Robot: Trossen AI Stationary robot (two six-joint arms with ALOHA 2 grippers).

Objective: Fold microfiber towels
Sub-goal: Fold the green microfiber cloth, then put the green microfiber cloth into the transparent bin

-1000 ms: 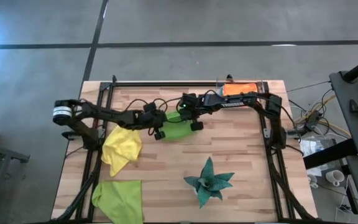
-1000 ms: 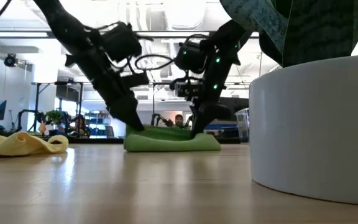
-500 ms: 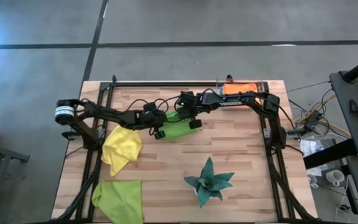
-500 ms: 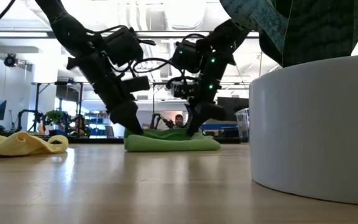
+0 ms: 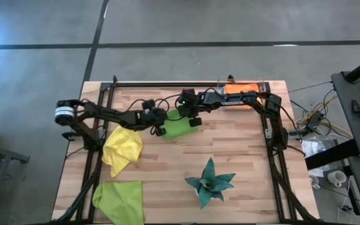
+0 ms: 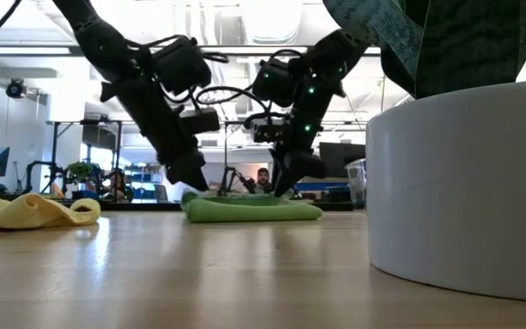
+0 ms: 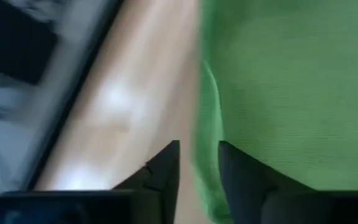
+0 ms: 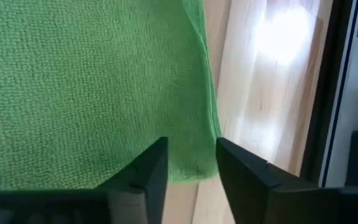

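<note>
Both corners of the folded lime green towel [image 5: 181,127] had just been released, the left tool [image 7: 199,163] and right tool [image 8: 191,160] narrowly parted above it, so this fold appeared finished.

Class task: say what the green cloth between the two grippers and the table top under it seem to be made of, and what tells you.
Green cloth: soft microfibre-like fabric, matte; fine nubbly weave shows.
Table top: wood, probably sealed; pale planks reflecting light.
</note>
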